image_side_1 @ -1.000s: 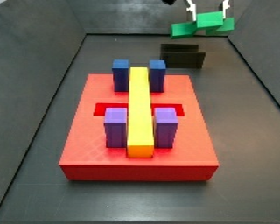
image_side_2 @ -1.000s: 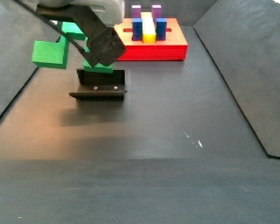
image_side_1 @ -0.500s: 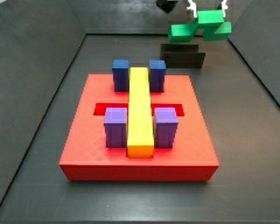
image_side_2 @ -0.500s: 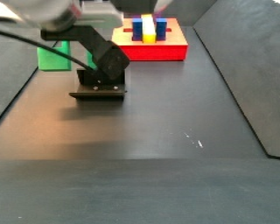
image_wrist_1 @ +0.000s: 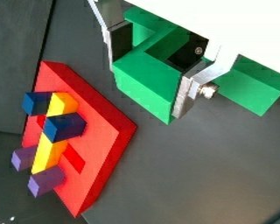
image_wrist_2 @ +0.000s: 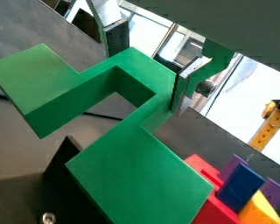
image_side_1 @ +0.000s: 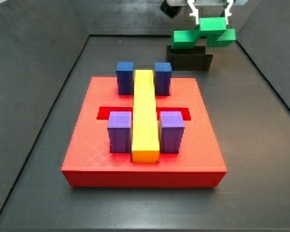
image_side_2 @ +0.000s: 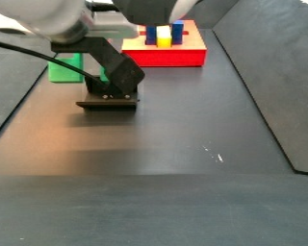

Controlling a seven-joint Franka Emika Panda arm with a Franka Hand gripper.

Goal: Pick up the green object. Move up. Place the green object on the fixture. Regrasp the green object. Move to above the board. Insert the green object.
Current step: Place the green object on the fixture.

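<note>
Claw (image_side_1: 209, 22) grasping green object (image_side_1: 203, 37) just above fixture (image_side_1: 188, 60). Lower slowly, keep level, seat squarely before release.

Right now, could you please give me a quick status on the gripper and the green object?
Gripper shut on the green object, just above the fixture. Object not yet resting on it. The board sits apart; nothing in the way.

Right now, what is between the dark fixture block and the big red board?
Only bare dark floor, in a side view: the small black fixture sits apart from the red square board. The pincer holds the green plastic piece just above the fixture.
</note>
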